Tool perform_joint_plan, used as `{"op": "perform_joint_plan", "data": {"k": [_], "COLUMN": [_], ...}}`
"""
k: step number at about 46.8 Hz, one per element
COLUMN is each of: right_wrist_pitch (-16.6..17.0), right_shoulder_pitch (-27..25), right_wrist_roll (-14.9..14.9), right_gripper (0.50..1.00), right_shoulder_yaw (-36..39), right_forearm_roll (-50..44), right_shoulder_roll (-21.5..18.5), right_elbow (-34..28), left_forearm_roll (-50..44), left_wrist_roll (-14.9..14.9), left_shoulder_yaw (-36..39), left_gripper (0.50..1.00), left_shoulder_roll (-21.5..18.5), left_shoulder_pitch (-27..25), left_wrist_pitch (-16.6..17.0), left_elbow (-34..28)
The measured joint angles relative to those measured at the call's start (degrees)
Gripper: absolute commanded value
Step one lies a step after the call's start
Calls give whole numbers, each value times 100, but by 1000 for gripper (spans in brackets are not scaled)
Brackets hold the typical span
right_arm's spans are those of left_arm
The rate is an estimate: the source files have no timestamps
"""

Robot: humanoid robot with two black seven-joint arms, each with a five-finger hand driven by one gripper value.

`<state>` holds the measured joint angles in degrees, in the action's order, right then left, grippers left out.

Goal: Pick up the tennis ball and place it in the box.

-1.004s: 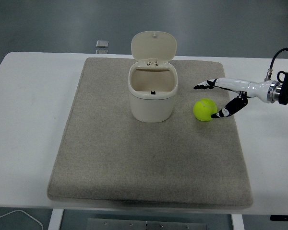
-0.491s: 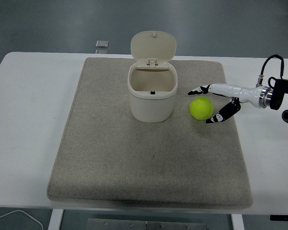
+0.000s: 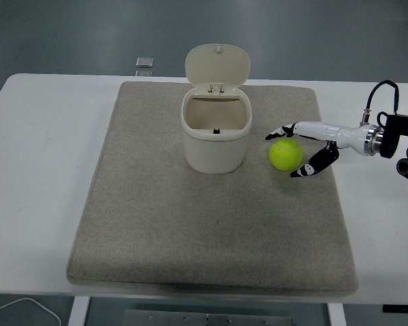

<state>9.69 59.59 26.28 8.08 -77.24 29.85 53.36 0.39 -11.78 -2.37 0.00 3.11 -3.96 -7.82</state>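
The tennis ball (image 3: 285, 155) lies on the mat (image 3: 156, 224), just right of the open box (image 3: 216, 139). The right hand (image 3: 311, 144) brackets it, fingers (image 3: 280, 132) spread, gripping nothing; they should close evenly around the ball's middle before lifting.

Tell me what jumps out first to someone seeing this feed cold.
The bright yellow-green tennis ball on the grey mat, right of centre, with the right robot hand spread around it from the right, not visibly gripping it. Just left stands the cream box, its lid flipped up and open.
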Motion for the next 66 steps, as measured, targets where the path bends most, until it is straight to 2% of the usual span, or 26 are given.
{"op": "perform_joint_plan", "data": {"k": [6, 21, 40, 66], "right_wrist_pitch": [-54, -133, -135, -134], "right_shoulder_pitch": [0, -9, 29, 37], "right_wrist_roll": [-3, -9, 0, 79], "right_gripper": [805, 803, 858, 862], "right_shoulder_yaw": [0, -6, -89, -97], "right_forearm_roll": [-10, -88, -94, -300], "right_shoulder_roll": [-107, -279, -175, -153], "right_elbow": [-25, -168, -169, -269], "left_forearm_roll": [0, -2, -2, -3], "left_wrist_roll": [0, 0, 0, 0], "left_shoulder_yaw": [0, 0, 0, 0], "left_gripper": [992, 992, 990, 992], "left_shoulder_roll": [0, 0, 0, 0], "left_shoulder_pitch": [5, 1, 1, 2], "left_wrist_pitch": [0, 0, 0, 0], "left_elbow": [0, 0, 0, 0]}}
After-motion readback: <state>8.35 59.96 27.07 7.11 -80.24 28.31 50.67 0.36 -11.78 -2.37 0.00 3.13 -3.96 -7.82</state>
